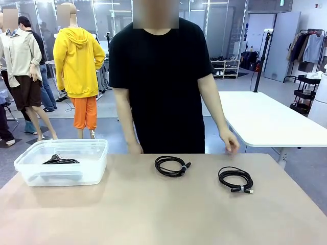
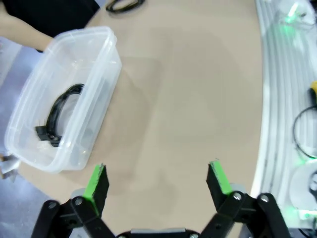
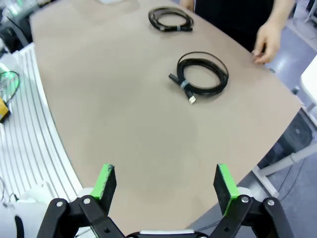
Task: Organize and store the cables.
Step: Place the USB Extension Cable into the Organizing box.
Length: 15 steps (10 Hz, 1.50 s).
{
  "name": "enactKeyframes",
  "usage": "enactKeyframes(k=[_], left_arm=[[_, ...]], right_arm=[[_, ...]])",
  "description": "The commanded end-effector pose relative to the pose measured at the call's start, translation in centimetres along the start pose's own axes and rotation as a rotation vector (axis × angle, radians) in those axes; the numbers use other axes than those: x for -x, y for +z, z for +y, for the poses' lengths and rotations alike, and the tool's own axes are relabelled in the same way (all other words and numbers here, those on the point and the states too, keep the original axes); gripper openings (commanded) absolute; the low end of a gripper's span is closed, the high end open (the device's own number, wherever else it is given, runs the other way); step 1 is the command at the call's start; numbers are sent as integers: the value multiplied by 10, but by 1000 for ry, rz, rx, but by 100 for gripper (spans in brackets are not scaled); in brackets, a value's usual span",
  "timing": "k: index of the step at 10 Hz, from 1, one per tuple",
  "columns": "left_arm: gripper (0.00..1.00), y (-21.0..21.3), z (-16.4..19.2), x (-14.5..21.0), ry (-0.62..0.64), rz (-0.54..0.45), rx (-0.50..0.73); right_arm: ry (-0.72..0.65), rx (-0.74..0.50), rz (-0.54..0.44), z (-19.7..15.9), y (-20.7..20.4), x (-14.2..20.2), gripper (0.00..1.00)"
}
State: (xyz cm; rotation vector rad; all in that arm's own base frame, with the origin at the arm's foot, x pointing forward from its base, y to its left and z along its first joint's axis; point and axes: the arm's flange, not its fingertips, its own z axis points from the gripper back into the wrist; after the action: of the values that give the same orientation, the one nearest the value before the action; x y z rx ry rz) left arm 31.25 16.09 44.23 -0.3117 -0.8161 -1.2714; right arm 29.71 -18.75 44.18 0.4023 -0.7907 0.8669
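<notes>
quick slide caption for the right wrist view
Open right gripper over the table, two coiled cables ahead, person's hand at the edge.

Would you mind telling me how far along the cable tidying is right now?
Done: one coiled cable already lies in the clear bin. In hand: nothing; the left claw and right claw are both open and empty above the table. Left: the middle cable and the right-hand cable lie on the table, not yet in the bin.

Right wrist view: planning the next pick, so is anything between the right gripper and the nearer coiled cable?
Nothing visible does: bare table lies between the open right gripper and that cable; the person's hand is beyond it.
</notes>
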Motion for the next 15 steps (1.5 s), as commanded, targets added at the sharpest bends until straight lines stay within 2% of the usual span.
enactKeyframes(k=[1,4,7,9,11,12,15], left_arm=[[100,1,-2,0,-13,0,-7],[100,1,-2,0,-13,0,-7],[100,1,-2,0,-13,0,-7],[100,1,-2,0,-13,0,-7],[100,1,-2,0,-13,0,-7],[100,1,-2,0,-13,0,-7],[100,1,-2,0,-13,0,-7]], right_arm=[[-27,1,141,14,-42,-69,100],[16,29,265,26,-121,-151,100],[35,43,338,39,-195,-197,100],[61,28,386,44,-227,-206,100],[77,32,409,50,-228,-204,100],[89,12,381,49,-234,-201,100],[89,12,381,49,-234,-201,100]])
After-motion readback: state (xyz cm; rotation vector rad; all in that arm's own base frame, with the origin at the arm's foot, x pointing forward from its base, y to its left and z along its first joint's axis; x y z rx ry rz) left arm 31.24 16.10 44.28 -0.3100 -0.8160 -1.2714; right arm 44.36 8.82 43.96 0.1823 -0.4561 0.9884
